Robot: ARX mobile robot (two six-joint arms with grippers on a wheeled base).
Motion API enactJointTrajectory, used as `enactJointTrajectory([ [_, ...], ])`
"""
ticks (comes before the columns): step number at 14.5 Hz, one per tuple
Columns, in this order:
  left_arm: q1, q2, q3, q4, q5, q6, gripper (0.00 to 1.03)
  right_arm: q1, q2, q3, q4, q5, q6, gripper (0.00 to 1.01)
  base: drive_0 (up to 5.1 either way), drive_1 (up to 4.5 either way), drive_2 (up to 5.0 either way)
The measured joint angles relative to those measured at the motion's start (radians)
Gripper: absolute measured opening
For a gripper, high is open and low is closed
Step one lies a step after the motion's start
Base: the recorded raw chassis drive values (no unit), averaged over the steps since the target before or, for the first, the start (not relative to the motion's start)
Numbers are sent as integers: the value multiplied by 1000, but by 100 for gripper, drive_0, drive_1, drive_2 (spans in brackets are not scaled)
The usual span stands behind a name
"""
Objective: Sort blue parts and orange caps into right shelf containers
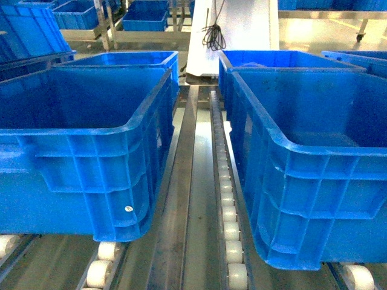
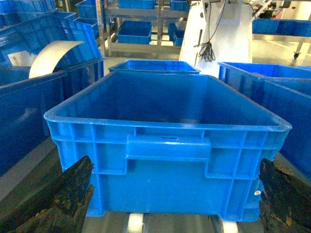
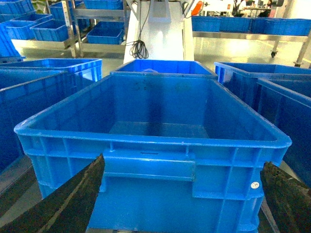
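Two large blue crates are being shown side by side on a roller conveyor rack in the head view, the left crate (image 1: 91, 145) near left and the right crate (image 1: 308, 163) near right, with a lane of white rollers (image 1: 233, 241) running between them and further crates lined up behind. The right crate, taken as one of the right shelf containers, is being faced head-on by the right wrist camera, its moulded handle (image 3: 148, 162) sitting just under the near rim. No blue parts or orange caps are being seen anywhere, and both near crates are looking empty as far as their floors are visible. The left gripper (image 2: 175, 204) is being held apart, its dark worn fingers (image 2: 58, 199) framing the near wall of the left crate, and the right gripper (image 3: 180, 199) is likewise being held wide apart and empty in front of the right crate. The crates are being judged stiff, thick-walled and fairly bulky for one gripper; smooth plastic is probably slippery, so the ribbed wall or the rolled rim (image 3: 150, 138) would be giving the surest purchase, with the handle as the natural hold. On rollers they are likely being free to slide when pushed. How the small parts will handle cannot be told, since none are being shown
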Motion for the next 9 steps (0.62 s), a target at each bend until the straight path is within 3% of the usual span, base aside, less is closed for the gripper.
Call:
enactJointTrajectory([
  [9, 0, 0, 0, 0, 0, 0, 98, 0, 0, 0, 0, 0, 0, 98, 0, 0, 0],
])
